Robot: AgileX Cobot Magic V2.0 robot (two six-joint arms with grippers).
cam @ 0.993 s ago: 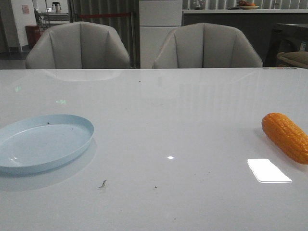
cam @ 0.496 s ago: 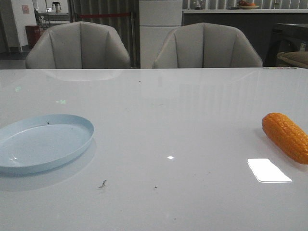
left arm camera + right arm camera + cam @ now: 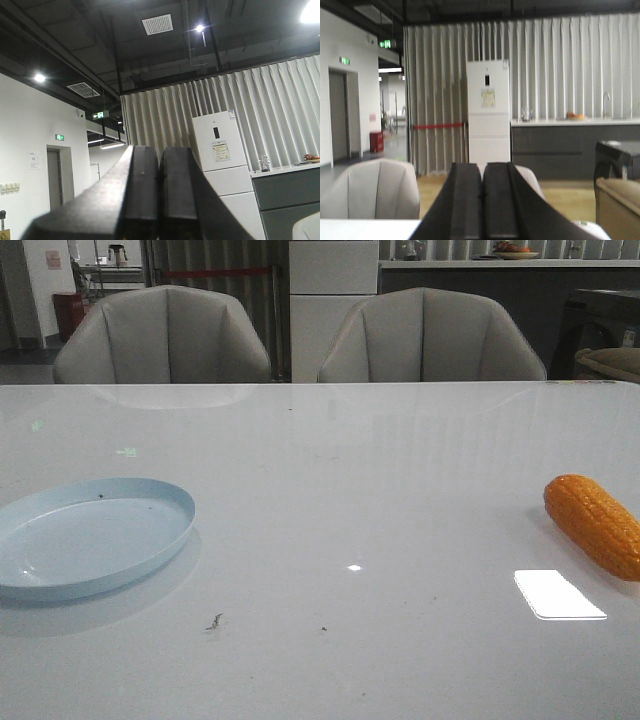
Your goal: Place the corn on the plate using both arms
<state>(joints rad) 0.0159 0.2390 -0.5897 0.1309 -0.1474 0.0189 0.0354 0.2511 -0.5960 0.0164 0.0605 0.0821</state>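
Note:
The corn [image 3: 596,524], orange-yellow with bumpy kernel rows, lies on the white table at the far right edge of the front view. The pale-blue plate [image 3: 88,536] sits empty at the left, with a few dark specks on it. Neither arm shows in the front view. My left gripper [image 3: 160,155] is shut and empty, pointing up at the ceiling and curtains. My right gripper [image 3: 482,172] is shut and empty, pointing level over the far table edge toward the room. Neither wrist view shows the corn or the plate.
Two grey chairs [image 3: 165,335] [image 3: 430,338] stand behind the table's far edge. A bright light patch [image 3: 558,594] reflects on the table just in front of the corn. Small dark crumbs [image 3: 214,621] lie near the middle front.

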